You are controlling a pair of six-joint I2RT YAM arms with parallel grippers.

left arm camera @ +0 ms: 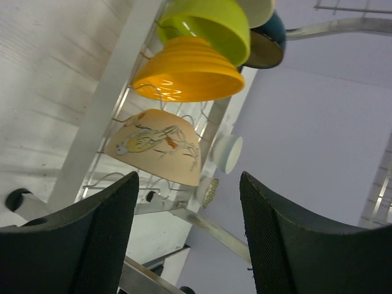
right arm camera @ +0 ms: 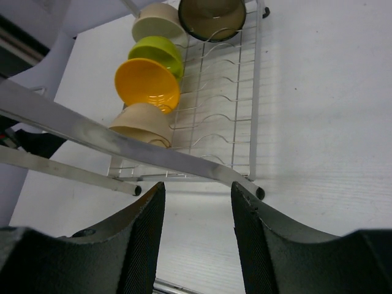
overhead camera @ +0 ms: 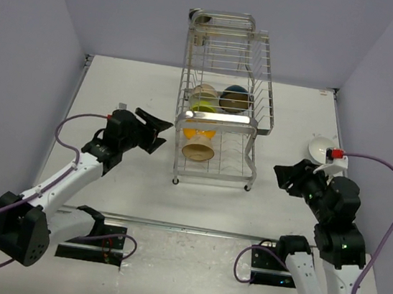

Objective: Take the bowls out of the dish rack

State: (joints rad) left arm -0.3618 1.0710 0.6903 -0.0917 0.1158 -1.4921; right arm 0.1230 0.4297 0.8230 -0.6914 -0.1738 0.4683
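Observation:
The chrome wire dish rack [overhead camera: 258, 75] stands mid-table. Its lower tier holds a row of bowls on edge: a tan bowl [overhead camera: 198, 149] at the front, then orange [overhead camera: 198, 132], green [overhead camera: 203, 108] and cream [overhead camera: 204, 91], with a dark teal bowl [overhead camera: 236, 99] beside the cream one. My left gripper [overhead camera: 165, 131] is open and empty just left of the rack, facing the tan bird-painted bowl [left arm camera: 156, 150] and the orange bowl [left arm camera: 187, 76]. My right gripper [overhead camera: 281, 177] is open and empty right of the rack, near its front foot [right arm camera: 260, 193].
A white bowl [overhead camera: 319, 147] sits on the table behind my right arm; it also shows small in the left wrist view [left arm camera: 228, 153]. The rack's front right leg crosses the right wrist view. Grey walls enclose the table on three sides.

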